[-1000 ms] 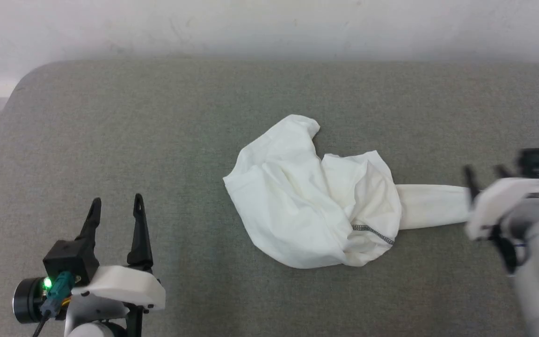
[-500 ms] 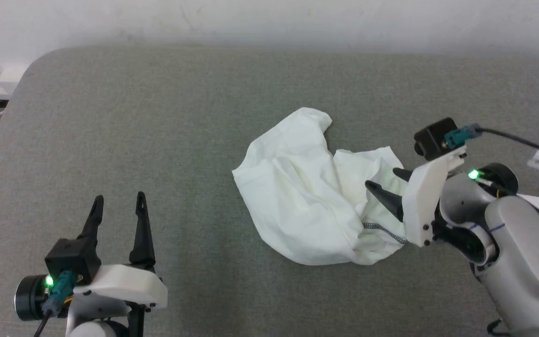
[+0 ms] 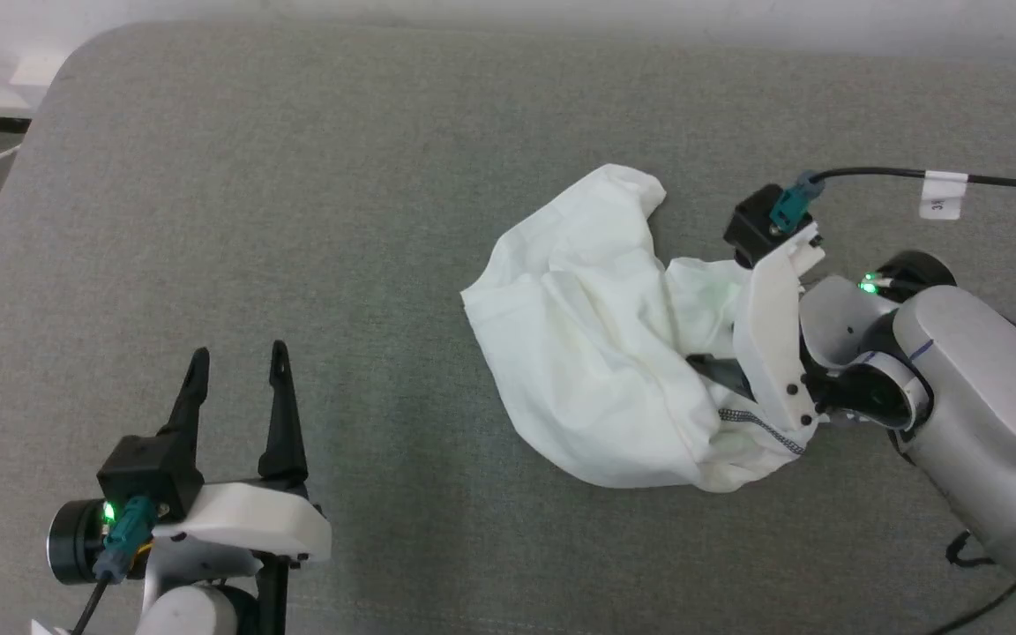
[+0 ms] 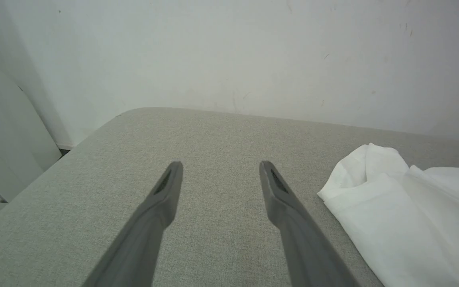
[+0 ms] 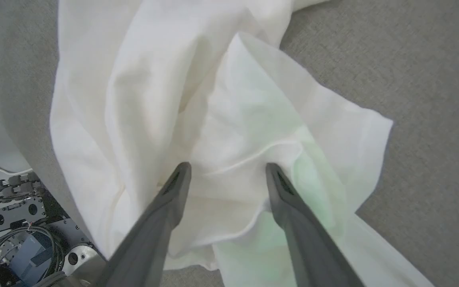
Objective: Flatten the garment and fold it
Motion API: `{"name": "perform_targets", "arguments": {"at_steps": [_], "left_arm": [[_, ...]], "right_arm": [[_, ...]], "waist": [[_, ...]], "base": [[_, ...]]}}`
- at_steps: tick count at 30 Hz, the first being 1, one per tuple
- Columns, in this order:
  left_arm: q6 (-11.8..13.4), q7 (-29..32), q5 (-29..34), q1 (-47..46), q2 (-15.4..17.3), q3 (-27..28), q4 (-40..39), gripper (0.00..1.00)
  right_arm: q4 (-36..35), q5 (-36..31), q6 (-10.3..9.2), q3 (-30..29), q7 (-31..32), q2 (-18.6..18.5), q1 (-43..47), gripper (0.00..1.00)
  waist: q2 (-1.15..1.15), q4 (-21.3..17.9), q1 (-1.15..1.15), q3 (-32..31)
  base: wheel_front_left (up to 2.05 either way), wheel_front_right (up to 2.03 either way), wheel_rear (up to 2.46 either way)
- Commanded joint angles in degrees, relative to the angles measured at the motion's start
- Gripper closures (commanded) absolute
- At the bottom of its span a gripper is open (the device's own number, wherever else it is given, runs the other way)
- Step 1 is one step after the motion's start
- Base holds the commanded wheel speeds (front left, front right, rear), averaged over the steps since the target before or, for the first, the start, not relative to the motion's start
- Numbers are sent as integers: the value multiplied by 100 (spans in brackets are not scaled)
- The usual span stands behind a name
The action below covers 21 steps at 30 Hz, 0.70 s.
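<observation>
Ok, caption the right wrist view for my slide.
Open right gripper poised over the crumpled white garment on a grey surface.

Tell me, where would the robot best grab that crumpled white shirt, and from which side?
Probably the raised fold on the right part of the garment, taken from above on the robot's right. It stands up as a pinchable ridge, and the open right gripper straddles it.

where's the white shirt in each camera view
head view: shirt crumpled, centre-right
left wrist view: shirt in the lower right corner
right wrist view: shirt across the middle, at the open right gripper
shared landmark: grey padded surface beneath it
</observation>
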Motion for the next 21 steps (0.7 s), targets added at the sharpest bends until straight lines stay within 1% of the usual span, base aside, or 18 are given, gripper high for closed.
{"name": "perform_targets", "arguments": {"at_steps": [1,2,5,13,16,21], "left_arm": [[-38,-71,-28,-99,-24,-13,52,0],[-34,-83,-33,-102,-34,-16,72,0],[-17,-121,-45,-91,-46,-11,121,0],[9,-116,-51,-57,-52,-60,178,0],[14,-105,-51,-43,-47,-81,180,0],[21,-81,-56,15,-24,-112,163,0]], "right_arm": [[118,209,-10,154,129,-70,-86,69],[165,330,-10,210,157,-97,-118,100],[251,526,-10,247,-31,-184,-221,100],[614,453,-10,125,-734,-395,-439,100],[787,388,-10,-75,-1134,-395,-412,100],[1151,261,-10,-584,-1757,-329,-188,100]], "waist": [[0,54,-1,41],[0,58,-1,39],[0,35,-1,7],[0,-73,-1,-126],[0,-89,-1,-180],[0,-100,-1,-266]], "base": [[0,0,0],[0,0,0],[0,0,0],[0,0,0],[0,0,0],[0,0,0]]}}
